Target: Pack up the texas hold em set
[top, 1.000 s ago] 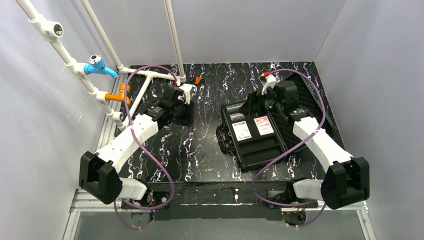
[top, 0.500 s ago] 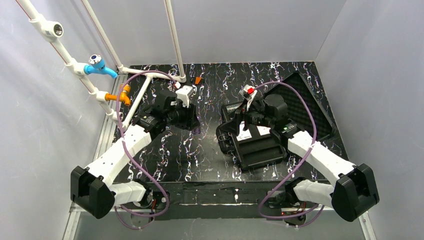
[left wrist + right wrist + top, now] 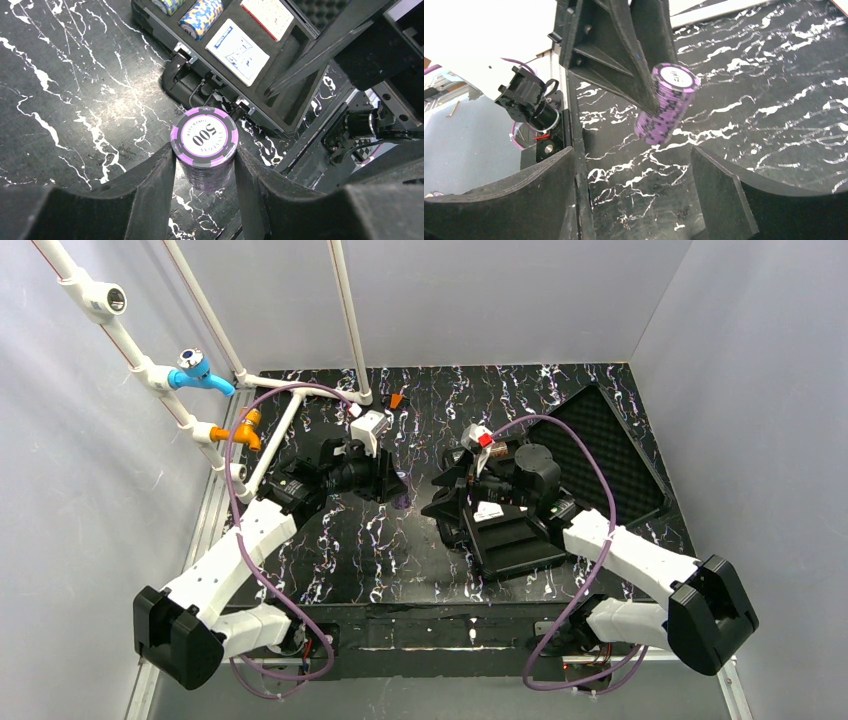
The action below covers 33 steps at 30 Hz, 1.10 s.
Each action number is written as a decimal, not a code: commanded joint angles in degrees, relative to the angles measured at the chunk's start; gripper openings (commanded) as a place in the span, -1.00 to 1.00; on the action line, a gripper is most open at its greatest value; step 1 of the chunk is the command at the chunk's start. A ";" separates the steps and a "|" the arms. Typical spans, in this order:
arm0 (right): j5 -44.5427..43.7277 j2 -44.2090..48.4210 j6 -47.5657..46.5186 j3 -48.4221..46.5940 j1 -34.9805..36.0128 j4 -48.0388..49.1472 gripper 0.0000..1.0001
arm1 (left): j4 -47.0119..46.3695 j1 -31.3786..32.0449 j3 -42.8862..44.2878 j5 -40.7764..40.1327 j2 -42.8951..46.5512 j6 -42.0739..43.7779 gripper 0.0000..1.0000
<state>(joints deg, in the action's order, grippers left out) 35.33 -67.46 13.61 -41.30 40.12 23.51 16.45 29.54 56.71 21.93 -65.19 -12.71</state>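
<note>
My left gripper [image 3: 204, 156] is clamped on the purple chip stack [image 3: 202, 137], one finger pressed to each side of the cylinder; the top chip faces the wrist camera and reads 500; in the right wrist view the same stack [image 3: 667, 102] sits tilted against a left finger [image 3: 624, 50], and it looks to be held off the tabletop [image 3: 75, 100], though I cannot be sure of the gap

My right gripper [image 3: 631, 187] has its jaws wide apart with nothing between them; it points at the stack and at the left gripper, close to both but apart from them; from above, the two grippers face each other near the middle of the tabletop, left [image 3: 393, 480] and right [image 3: 452, 483]

The black case [image 3: 280, 107] lies open just beside the held stack, handle [image 3: 175, 77] side towards it; its foam-lined lid [image 3: 600, 440] is laid back on the far right; in the tray I see the blue-white card deck [image 3: 237, 51] and the red card deck [image 3: 266, 17] side by side, each flat in its own recess; next to them a blue-and-yellow-edged chip stack [image 3: 201, 17] lies on its side in a slot, with another stack [image 3: 167, 5] cut off at the frame edge
</note>
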 commanded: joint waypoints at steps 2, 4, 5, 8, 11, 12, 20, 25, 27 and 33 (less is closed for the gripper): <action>-0.48 -0.53 0.46 1.55 2.74 9.74 0.84 | -4.81 0.26 -0.58 4.59 4.32 -0.75 -1.00; -1.13 -0.69 0.66 2.32 3.45 11.79 0.84 | -5.13 0.26 -0.80 5.21 4.66 -0.74 -1.00; -1.34 -0.78 0.71 2.67 3.89 13.20 0.83 | -5.34 0.26 -0.90 5.59 4.78 -0.80 -1.00; -2.11 -1.37 0.72 3.19 5.16 15.58 0.83 | -5.75 0.21 -1.02 6.76 4.87 -0.89 -1.00; -3.96 -2.43 0.64 2.91 6.36 16.54 0.82 | -6.06 0.26 -1.03 7.93 4.79 -1.09 -1.00; -4.82 -2.68 0.59 2.89 6.70 16.83 0.82 | -6.15 0.26 -1.02 8.16 4.82 -1.11 -1.00; -12.84 -4.04 1.43 2.96 7.78 18.16 0.73 | -6.61 0.26 -1.34 9.36 5.74 -1.18 -1.00; -18.93 -4.52 3.03 3.50 8.50 18.27 0.65 | -7.18 0.26 -1.75 8.61 6.55 -1.39 -1.00; -20.47 -5.08 3.01 3.30 9.09 17.59 0.63 | -7.14 0.26 -1.91 7.78 6.92 -1.48 -1.00; -24.66 -6.26 2.93 2.84 11.44 18.06 0.59 | -7.53 0.26 -2.14 7.13 7.13 -1.88 -1.00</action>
<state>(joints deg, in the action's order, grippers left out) 15.29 -72.86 16.40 -37.91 49.91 37.87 12.64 29.54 54.52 28.27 -60.23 -13.96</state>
